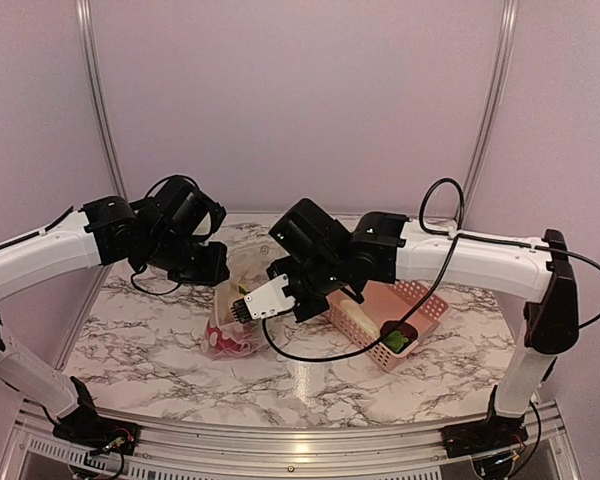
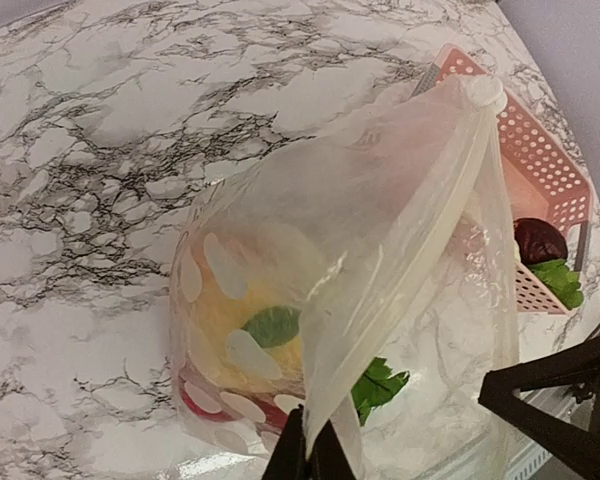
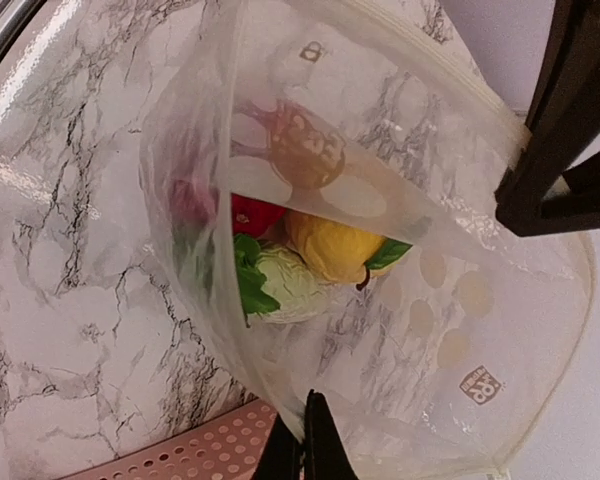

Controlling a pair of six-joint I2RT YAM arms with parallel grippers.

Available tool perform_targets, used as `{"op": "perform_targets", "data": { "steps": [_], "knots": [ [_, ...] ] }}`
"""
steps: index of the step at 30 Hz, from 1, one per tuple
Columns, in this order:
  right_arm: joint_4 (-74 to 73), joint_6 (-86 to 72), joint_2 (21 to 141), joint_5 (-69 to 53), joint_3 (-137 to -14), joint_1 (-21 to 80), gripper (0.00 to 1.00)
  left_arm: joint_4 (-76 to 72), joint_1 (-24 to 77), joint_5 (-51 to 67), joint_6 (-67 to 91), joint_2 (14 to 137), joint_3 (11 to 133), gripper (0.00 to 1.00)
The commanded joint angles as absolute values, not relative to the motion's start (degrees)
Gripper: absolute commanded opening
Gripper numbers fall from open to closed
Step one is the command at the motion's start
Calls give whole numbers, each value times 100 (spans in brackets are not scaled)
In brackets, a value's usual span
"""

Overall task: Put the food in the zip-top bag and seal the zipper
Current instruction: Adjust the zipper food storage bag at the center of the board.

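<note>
since the zip-top bag (image 1: pixel 230 322) is thin, soft, slippery film, it hangs limp over the table (image 1: pixel 150 350), just beside the basket (image 1: pixel 425 305), and the light food (image 3: pixel 325 245) sags in its bottom. the left gripper (image 2: pixel 307 445) pinches the mouth edge, and the right gripper (image 3: pixel 305 430) is pressed together on the opposite rim. i judge the stiffer zipper (image 2: pixel 450 200) is the safest place to hold.
</note>
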State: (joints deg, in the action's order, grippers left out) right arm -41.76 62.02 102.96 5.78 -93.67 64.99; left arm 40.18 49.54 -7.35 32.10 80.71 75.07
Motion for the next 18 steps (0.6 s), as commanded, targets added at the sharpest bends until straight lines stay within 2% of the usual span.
{"op": "perform_targets", "data": {
  "steps": [1,5,10,11,14,18],
  "knots": [
    [-4574,6067,10154,626,-9911,6528,0,4377,4922,-933,3068,7941,7724,0],
    [-4952,5964,10053,89,-10143,6522,0,4716,4924,-1662,2826,8071,8141,0],
    [-5080,5702,10147,-320,-10074,6517,2,4678,4931,-1264,2733,8297,8288,0],
    [-5080,5649,10155,-337,-10073,6521,5,4655,4935,-1209,2741,8316,8277,0],
    [-5050,5535,10135,-426,-10013,6512,23,4537,4932,-1186,2751,8309,8197,0],
    [-5105,5393,9895,-771,-10024,6439,32,4410,4931,-1199,2768,8249,8083,0]
  ]
}}
